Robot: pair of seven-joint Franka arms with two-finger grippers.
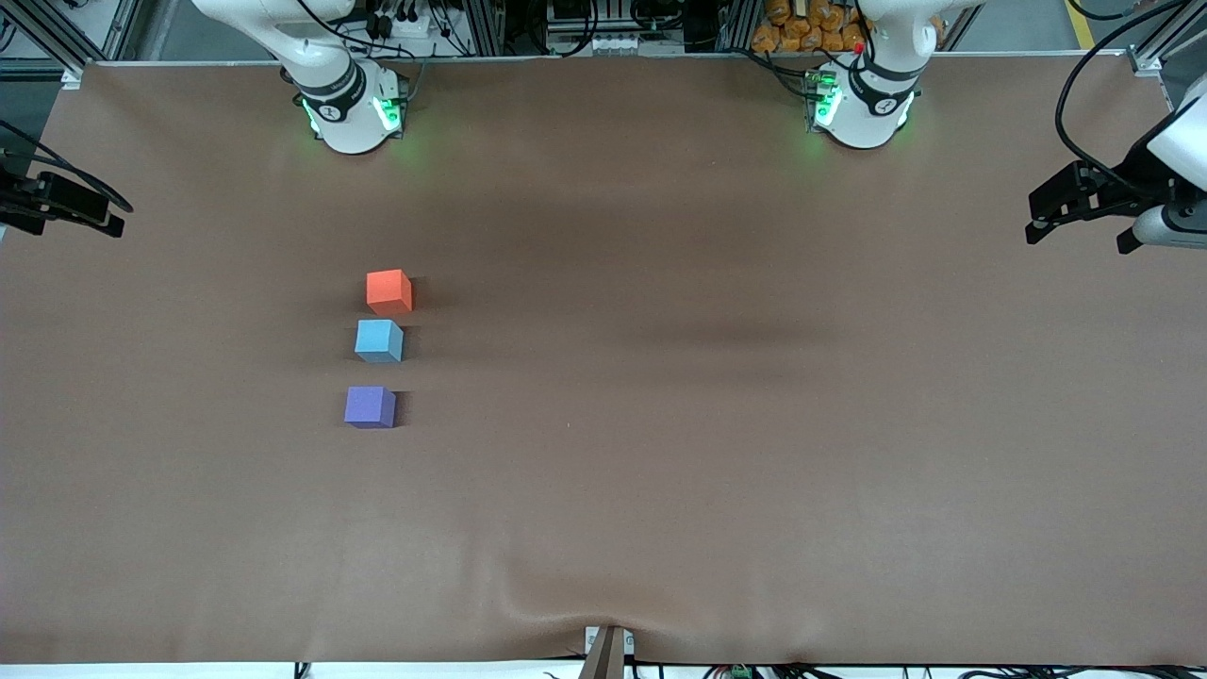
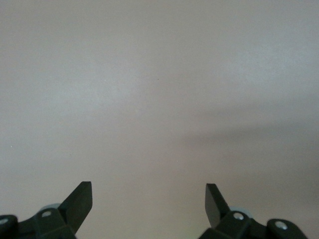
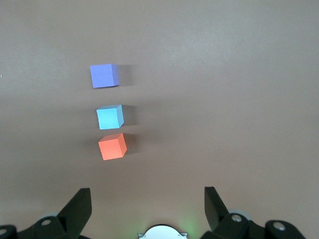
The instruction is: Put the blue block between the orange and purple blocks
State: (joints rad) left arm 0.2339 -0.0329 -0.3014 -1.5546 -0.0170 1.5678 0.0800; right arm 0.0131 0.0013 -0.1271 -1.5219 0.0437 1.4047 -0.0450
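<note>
Both fingers (image 3: 79, 209) clear of blue block (image 1: 379, 340)

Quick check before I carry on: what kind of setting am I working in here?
Likely a robotics lab bench: a brown-covered table carrying only three small cubes, aluminium framing and cable clutter along its edge by the arm bases.

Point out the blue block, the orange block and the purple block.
blue block (image 1: 379, 340), front view, middle of its top face.
orange block (image 1: 388, 290), front view, middle of its top face.
purple block (image 1: 370, 406), front view, middle of its top face.
</note>
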